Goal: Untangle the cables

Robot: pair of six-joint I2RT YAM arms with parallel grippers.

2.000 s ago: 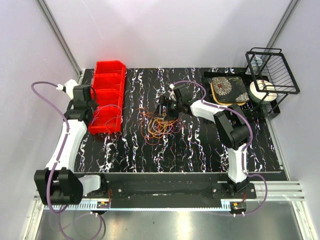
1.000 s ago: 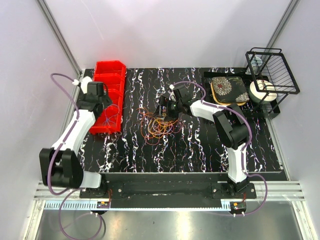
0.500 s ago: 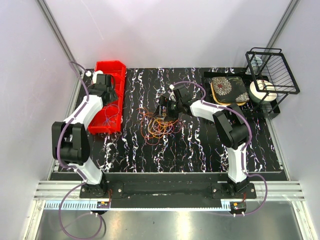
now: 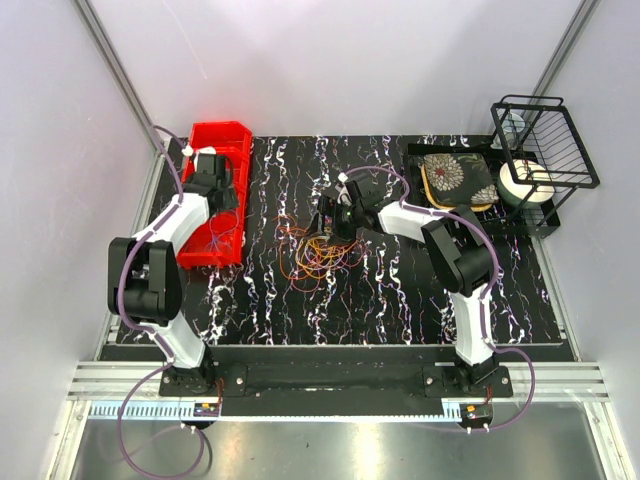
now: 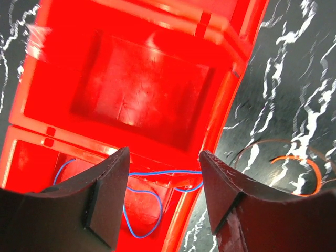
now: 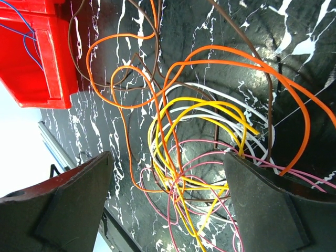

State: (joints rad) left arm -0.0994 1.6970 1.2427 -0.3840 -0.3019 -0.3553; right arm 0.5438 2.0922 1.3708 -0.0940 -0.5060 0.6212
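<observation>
The cables point(image 4: 318, 252) lie tangled on the black marbled mat, with orange point(image 6: 231, 55), yellow point(image 6: 210, 102), pink, white and brown loops crossing. My right gripper point(image 4: 328, 215) hangs just behind and over the tangle. In the right wrist view this gripper point(image 6: 168, 157) is open wide, with the loops below its fingers and nothing pinched. My left gripper point(image 4: 222, 190) is over the red bin point(image 4: 215, 140). In its own view it point(image 5: 164, 155) is open above a divider. A blue cable point(image 5: 165, 172) lies in the compartment beneath and drapes over the bin's edge.
The red bin point(image 5: 142, 94) has several compartments, and the far one in the left wrist view holds nothing. A black wire rack point(image 4: 545, 140), a floral pad point(image 4: 458, 178) and a white roll point(image 4: 525, 180) stand at the back right. An orange loop point(image 5: 310, 163) lies beside the bin.
My left arm has swung from the near left up and back over the red bin, and its jaws have narrowed a little. The right arm and the tangle have barely moved.
</observation>
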